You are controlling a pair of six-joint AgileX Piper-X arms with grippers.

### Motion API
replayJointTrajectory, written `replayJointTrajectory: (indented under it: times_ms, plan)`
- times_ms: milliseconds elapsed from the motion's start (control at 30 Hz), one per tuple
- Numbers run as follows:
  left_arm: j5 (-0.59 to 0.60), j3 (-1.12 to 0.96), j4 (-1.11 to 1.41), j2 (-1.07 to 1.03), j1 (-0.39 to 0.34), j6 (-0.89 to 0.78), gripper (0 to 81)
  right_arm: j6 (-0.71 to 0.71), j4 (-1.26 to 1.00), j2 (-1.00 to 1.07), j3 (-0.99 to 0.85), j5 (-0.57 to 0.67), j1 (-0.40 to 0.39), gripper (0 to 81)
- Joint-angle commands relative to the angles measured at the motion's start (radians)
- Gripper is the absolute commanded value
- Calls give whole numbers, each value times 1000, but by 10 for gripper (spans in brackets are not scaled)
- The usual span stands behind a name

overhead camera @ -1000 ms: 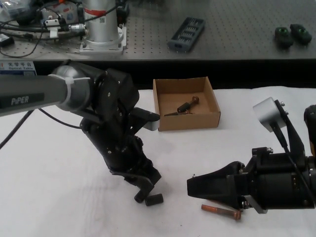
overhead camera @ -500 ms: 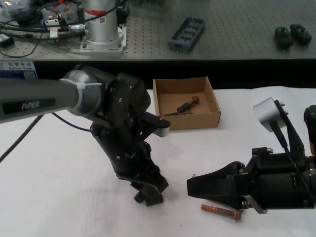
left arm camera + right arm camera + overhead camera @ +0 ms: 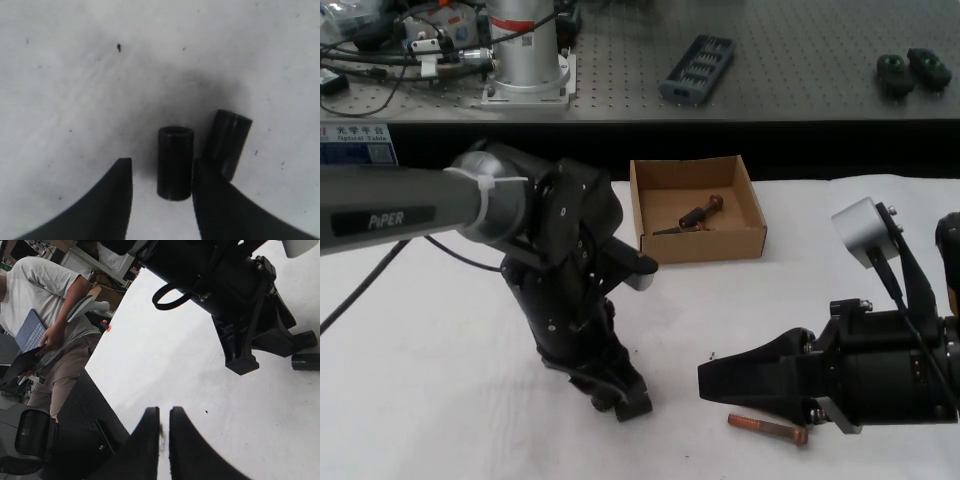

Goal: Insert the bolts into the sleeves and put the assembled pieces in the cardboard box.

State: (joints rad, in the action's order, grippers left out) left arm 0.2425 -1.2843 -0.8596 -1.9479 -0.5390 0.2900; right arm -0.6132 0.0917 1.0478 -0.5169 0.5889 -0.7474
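**benchrat:** So how was the left gripper found? Was anything actually gripped?

**torx_fan:** Nope, nothing was gripped yet. Its fingers were spread moderately and planted low over the bench, near the front edge. One sleeve was framed loosely between them, not pinched as far as could be seen. A second sleeve was parked just outside one finger, close enough that a bump could be expected.

**benchrat:** And the right gripper?

**torx_fan:** It was pretty much closed, only a slit was left, and nothing was carried in it. It was held well above the bench toward the front right corner. A bolt was left lying flat under it, right by the front edge.

**benchrat:** Progress then?

**torx_fan:** The job was early to midway at best, it was reckoned. One assembled piece was already dropped in the cardboard box, set back toward the middle of the far edge. Two sleeves and at least one bolt were left loose, so picking, inserting and boxing were all yet to be done for those.
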Motion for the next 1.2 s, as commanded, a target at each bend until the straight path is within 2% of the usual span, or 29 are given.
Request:
replayJointTrajectory:
  times_ms: [0,367,500,767,1000,1167]
  plan:
    - [-12,16,-5,0,-3,8,293,9,-6,-8,-8,16,5,69]
    - [16,40,51,0,-10,8,293,9,-6,-8,-8,11,5,69]
    - [86,40,51,0,-22,-1,293,9,-6,-8,-8,11,5,69]
    - [108,40,51,0,-50,8,293,9,-6,-8,-8,11,5,69]
    - [99,40,68,0,-54,-33,293,9,-6,-8,-8,11,5,69]
    - [38,40,106,0,-54,-60,293,9,-6,-8,-8,11,5,69]
